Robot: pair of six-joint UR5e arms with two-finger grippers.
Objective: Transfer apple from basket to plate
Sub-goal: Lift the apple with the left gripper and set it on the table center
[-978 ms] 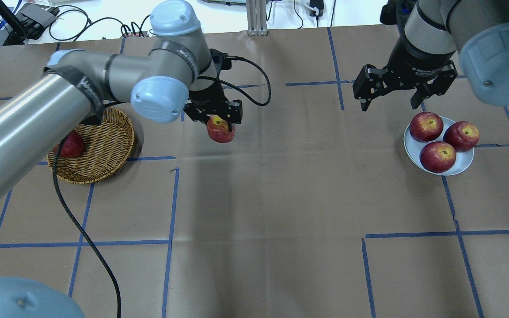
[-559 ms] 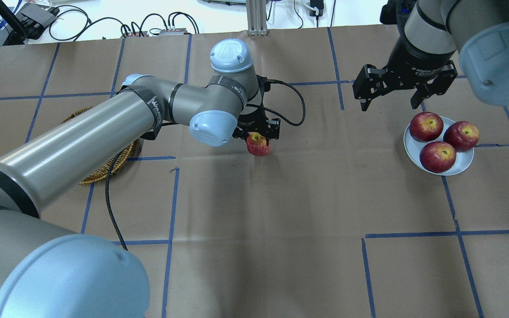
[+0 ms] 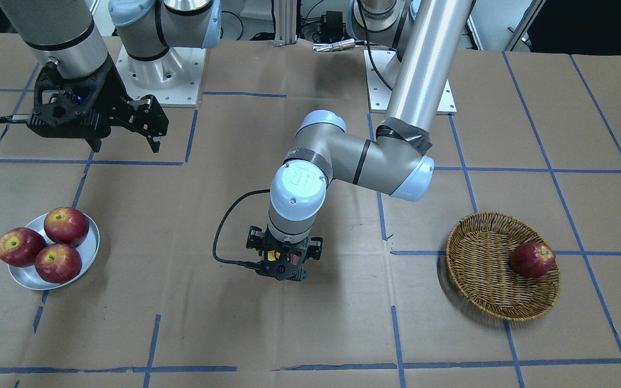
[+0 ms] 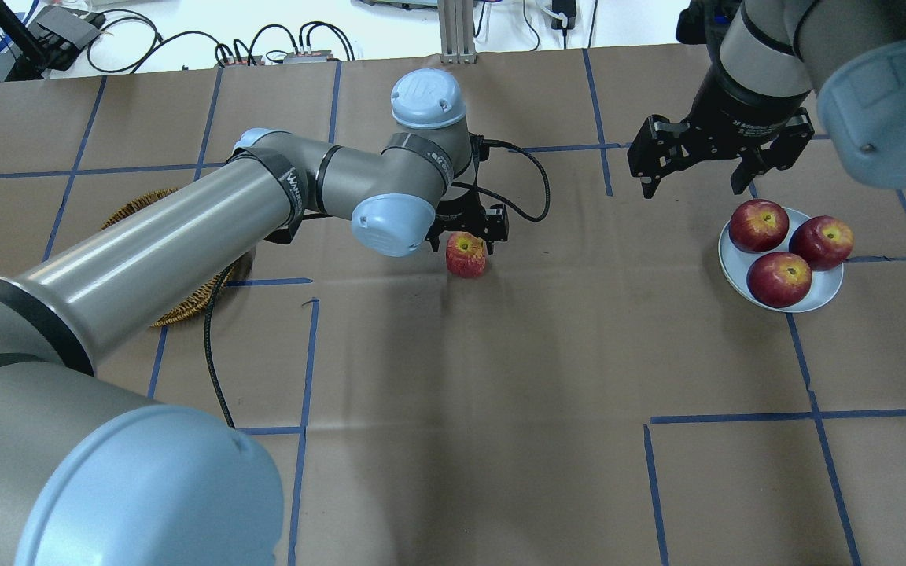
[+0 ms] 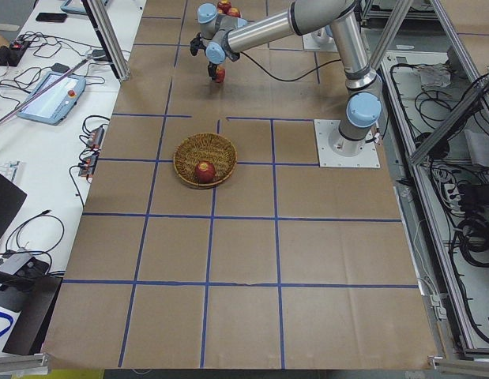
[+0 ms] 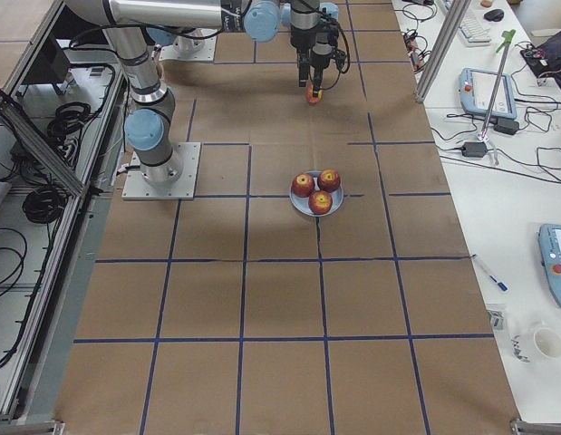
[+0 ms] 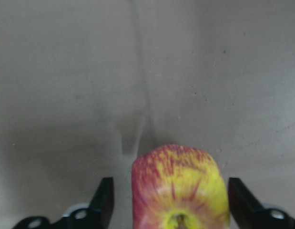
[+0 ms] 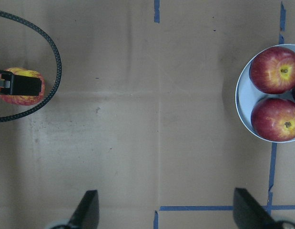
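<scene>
a hand-over step seems in hand: the apple (image 4: 466, 255) is stood stem-up on the table (image 4: 500, 409), between the basket (image 3: 477, 269) and the plate (image 4: 821, 295), well apart from both; the left gripper (image 4: 469, 234) is held low around it, jaws apart, a gap seen on one side, the other side at or against the skin; nothing is clamped; next, a straight lift clear is called for, so the apple can be fetched by the right gripper (image 4: 690, 189), spread wide and empty near the plate

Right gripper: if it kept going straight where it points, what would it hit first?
The right gripper points down; likely bare table first, just beside the plate. Depth is unclear.
</scene>
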